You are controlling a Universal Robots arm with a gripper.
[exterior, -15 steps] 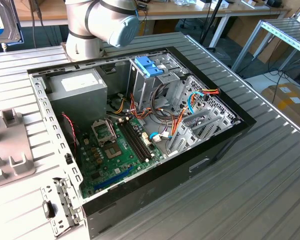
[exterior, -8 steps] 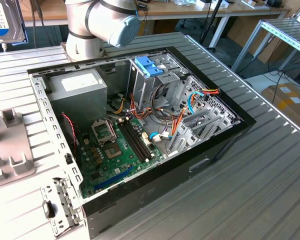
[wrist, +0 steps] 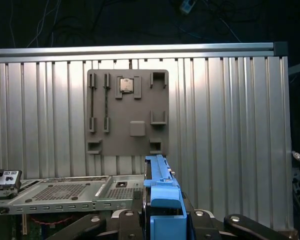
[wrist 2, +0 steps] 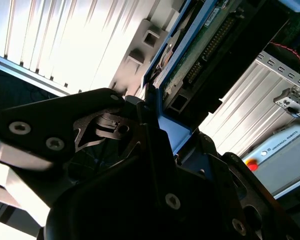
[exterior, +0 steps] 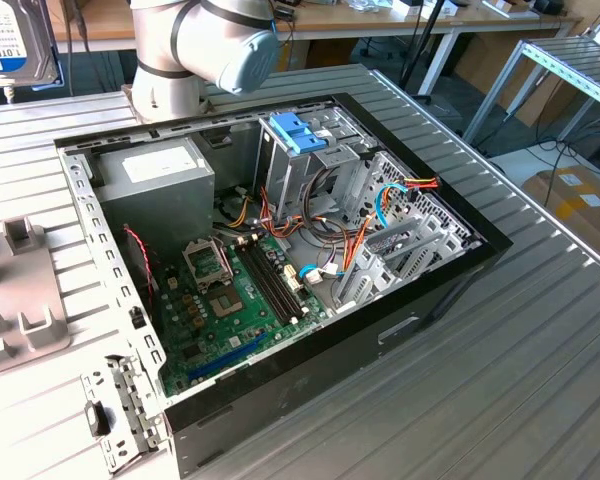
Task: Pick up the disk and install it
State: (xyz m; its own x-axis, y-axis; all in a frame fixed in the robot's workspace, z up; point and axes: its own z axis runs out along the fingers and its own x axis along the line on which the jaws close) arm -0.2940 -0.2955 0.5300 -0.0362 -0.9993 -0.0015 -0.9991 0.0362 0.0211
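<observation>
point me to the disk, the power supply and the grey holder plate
disk [exterior: 18, 40]: exterior view, on its silver labelled face.
power supply [exterior: 160, 200]: exterior view, on its grey side wall.
grey holder plate [wrist: 125, 112]: first wrist view, on its bare flat middle.

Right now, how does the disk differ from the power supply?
The disk is a thin silver slab framed in bright blue plastic; the power supply is a big grey box. The disk is held up by the claw, outside the case; the power supply sits inside the case, in a corner. Both have metal housings with a printed label.
</observation>
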